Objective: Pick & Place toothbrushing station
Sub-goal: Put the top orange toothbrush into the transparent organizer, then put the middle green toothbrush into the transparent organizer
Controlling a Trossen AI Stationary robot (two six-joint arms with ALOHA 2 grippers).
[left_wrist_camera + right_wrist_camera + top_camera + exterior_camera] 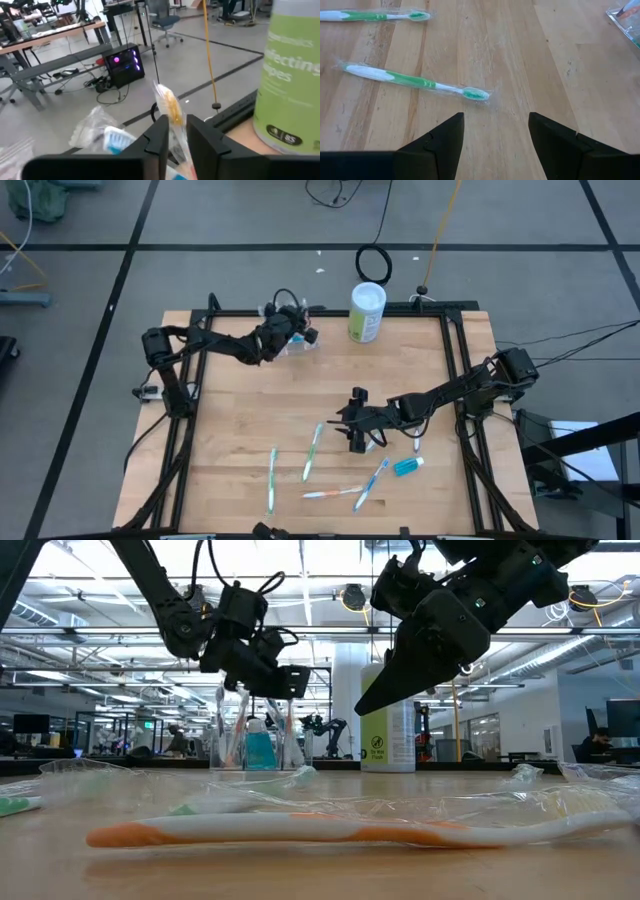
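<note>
The clear holder (297, 343) stands near the table's far edge, left of the middle; in the low view the holder (255, 745) carries upright wrapped toothbrushes and a blue tube (260, 750). My left gripper (300, 335) is just above it, fingers slightly apart around a wrapped orange toothbrush (170, 107). Loose on the near half lie two green toothbrushes (313, 452) (272, 478), a blue one (372, 483), an orange one (330, 493) and a blue toothpaste tube (408, 467). My right gripper (353, 430) hovers open over the table's middle, holding nothing. My left gripper (177, 120) has a finger (157, 137) on either side of the wrapped orange toothbrush, just below its head (175, 132), coming at it about level. I cannot tell whether the fingers touch the wrapper. The toothbrush stands nearly upright, its lower end hidden by the gripper.
A tall white-and-green canister (367, 312) stands at the far edge, right of the holder, close to my left gripper. In the right wrist view a green toothbrush (415, 80) lies on bare wood ahead of the fingers. Black frame rails (462, 380) run along the table's sides.
</note>
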